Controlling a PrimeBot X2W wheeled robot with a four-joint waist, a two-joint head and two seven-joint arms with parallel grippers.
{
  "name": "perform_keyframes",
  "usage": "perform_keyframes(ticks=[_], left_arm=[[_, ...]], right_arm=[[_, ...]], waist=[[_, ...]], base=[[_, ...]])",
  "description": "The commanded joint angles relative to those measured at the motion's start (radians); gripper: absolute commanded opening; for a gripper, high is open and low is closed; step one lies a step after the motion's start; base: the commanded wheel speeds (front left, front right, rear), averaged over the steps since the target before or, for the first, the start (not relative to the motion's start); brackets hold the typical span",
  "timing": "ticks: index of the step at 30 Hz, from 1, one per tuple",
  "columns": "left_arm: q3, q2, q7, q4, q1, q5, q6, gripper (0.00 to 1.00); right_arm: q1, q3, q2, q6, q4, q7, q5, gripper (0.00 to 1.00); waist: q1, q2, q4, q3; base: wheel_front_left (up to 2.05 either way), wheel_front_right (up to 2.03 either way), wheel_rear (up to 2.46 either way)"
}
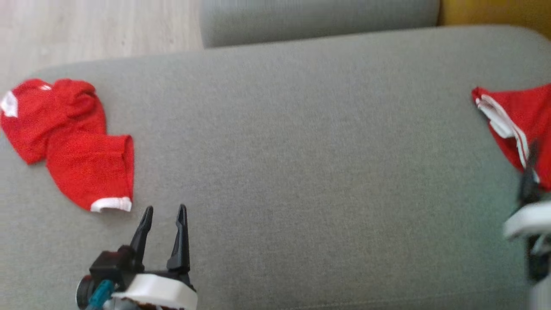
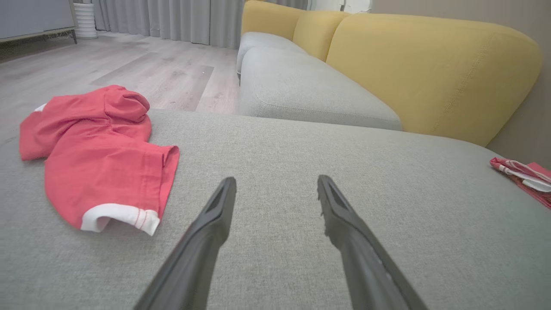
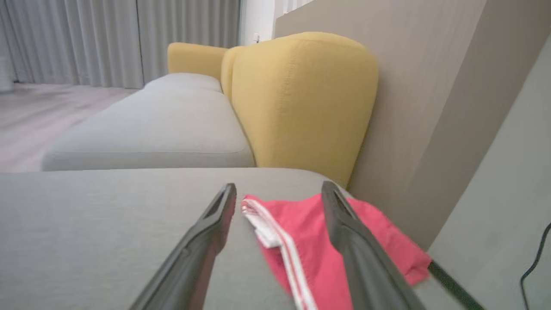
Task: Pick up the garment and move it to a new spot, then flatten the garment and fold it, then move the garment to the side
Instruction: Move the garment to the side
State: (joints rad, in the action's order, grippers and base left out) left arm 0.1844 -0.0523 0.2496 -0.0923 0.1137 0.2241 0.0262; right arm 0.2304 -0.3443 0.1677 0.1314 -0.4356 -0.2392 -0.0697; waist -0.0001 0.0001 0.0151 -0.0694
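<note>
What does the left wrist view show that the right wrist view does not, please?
Left wrist view: the crumpled red garment with a white cuff, left of the left gripper, jaws open. Right wrist view: the right gripper, jaws open, and a black cable. Both: the striped red garment, the grey cushion and the yellow backrest.

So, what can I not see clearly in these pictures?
- Right garment: cut off by the head view's right edge and the right wrist view's bottom edge; full shape unknown.
- Right claw: blurred in head view; contact with cloth unclear.
- Left garment: crumpled; its folds hide its front.
</note>
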Motion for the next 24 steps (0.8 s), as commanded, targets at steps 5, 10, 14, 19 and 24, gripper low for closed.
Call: perform_keyframes(ticks=[5,10,14,19,24], left_arm=[[-0.031,0.002,0.012,0.006,0.002,0.007,-0.002,1.0],[-0.036,0.002,0.012,-0.025,0.019,-0.004,0.007,1.0],[-0.054,0.002,0.012,-0.046,0.021,-0.012,-0.003,1.0],[-0.068,0.002,0.012,-0.056,0.02,-0.018,-0.01,1.0],[-0.071,0.002,0.012,-0.059,0.021,-0.019,-0.015,1.0]], right_arm=[[-0.162,0.1,-0.078,-0.001,0.173,-0.014,0.04,1.0],[-0.3,0.187,-0.111,-0.001,0.206,-0.021,0.062,1.0],[-0.35,0.215,-0.117,-0.001,0.23,-0.022,0.107,1.0],[-0.367,0.248,-0.117,-0.001,0.244,-0.022,0.136,1.0],[-0.366,0.255,-0.117,-0.001,0.247,-0.022,0.135,1.0]], waist=[[0.0001,-0.0001,-0.045,0.067],[0.0001,-0.0001,-0.065,0.087],[0.0001,-0.0001,-0.071,0.094],[0.0001,-0.0001,-0.066,0.097],[0.0001,-0.0001,-0.066,0.098]], base=[[0.0,0.0,0.0],[0.0,0.0,0.0],[0.0,0.0,0.0],[0.0,0.0,0.0],[0.0,0.0,0.0]])
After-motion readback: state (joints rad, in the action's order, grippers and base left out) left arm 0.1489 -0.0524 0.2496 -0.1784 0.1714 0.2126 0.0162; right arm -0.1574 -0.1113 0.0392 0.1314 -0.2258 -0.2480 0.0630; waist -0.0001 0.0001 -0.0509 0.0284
